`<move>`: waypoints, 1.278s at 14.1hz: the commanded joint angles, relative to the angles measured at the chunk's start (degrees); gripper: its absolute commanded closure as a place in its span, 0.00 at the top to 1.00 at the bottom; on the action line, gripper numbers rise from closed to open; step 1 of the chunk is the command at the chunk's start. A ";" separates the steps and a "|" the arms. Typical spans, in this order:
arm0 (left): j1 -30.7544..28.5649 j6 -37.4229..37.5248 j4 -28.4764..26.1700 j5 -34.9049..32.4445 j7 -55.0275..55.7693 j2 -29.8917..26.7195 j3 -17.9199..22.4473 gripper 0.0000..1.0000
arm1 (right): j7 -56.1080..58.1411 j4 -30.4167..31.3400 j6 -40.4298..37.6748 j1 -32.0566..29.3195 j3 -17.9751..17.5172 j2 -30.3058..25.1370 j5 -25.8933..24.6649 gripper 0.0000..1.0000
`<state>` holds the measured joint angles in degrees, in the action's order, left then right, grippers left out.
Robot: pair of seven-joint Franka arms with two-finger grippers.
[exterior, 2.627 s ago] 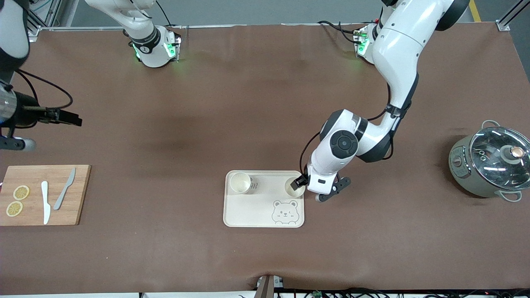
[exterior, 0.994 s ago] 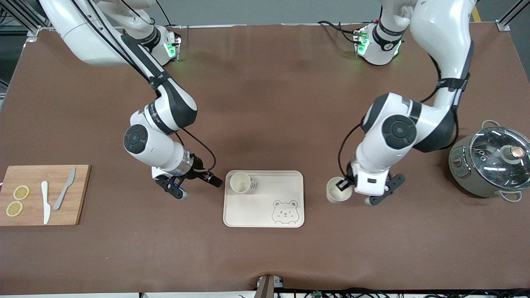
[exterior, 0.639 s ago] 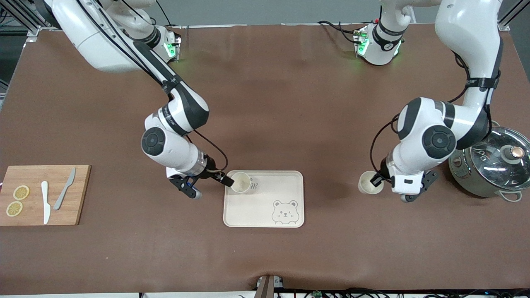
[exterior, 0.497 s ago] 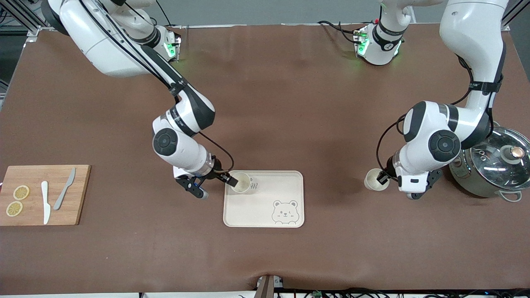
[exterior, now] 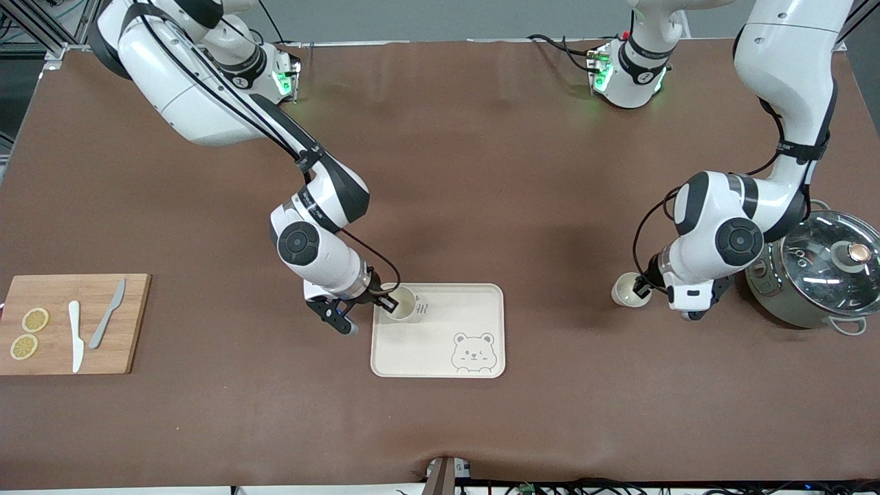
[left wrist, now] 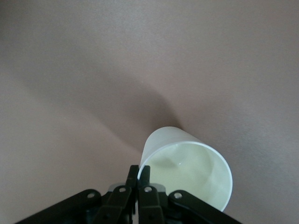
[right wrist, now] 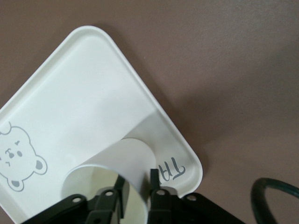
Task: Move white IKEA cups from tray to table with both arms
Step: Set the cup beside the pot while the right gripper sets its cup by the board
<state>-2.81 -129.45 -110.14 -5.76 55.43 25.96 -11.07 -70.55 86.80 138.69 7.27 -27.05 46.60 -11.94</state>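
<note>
One white IKEA cup (exterior: pixel 627 290) is off the bear-print tray (exterior: pixel 440 357), low at the brown table beside the pot; I cannot tell whether it touches the table. My left gripper (exterior: pixel 642 287) is shut on its rim, with one finger inside and one outside; in the left wrist view the gripper (left wrist: pixel 139 171) pinches the cup (left wrist: pixel 187 172). The other cup (exterior: pixel 403 303) stands upright in the tray's corner toward the right arm's end. My right gripper (exterior: pixel 388 303) is open and straddles its wall. In the right wrist view the gripper (right wrist: pixel 136 180) is at that cup (right wrist: pixel 112 170) on the tray (right wrist: pixel 84 93).
A grey pot with a glass lid (exterior: pixel 811 275) stands close to the left arm's wrist. A wooden cutting board (exterior: pixel 130 323) with two knives and lemon slices lies at the right arm's end of the table.
My left gripper has carried its cup off the tray toward the pot. My right arm has come in from its end of the table and put its fingers around the other cup's wall.
</note>
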 commanded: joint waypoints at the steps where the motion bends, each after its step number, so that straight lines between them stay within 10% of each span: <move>1: -1.14 -0.80 -1.48 -1.27 -0.67 -0.65 -0.80 0.01 | -2.13 -1.81 -1.13 -1.02 -1.07 0.77 -2.12 0.00; 4: -1.14 -0.36 -1.22 -1.27 -0.67 -0.74 -0.71 0.92 | -1.69 -4.35 -7.95 -3.66 -4.94 -0.19 -1.77 0.00; 5: -1.14 -0.19 -0.87 -1.27 -0.67 -1.35 -0.71 1.00 | -1.52 -7.32 -13.65 -3.49 -5.03 -0.37 -1.68 0.00; 9: -0.70 5.07 3.34 -1.27 -0.84 -3.37 -0.80 1.00 | 9.07 -11.40 -31.08 -4.45 -3.72 -4.48 -1.33 0.00; 18: -2.28 14.05 7.31 -1.36 -21.30 -14.09 -0.18 1.00 | 46.43 4.75 -35.07 -4.19 19.73 -20.22 10.45 0.00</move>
<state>-4.14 -116.86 -102.35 -5.76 38.62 14.86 -11.03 -30.52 83.31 101.92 2.72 -11.20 32.05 -2.86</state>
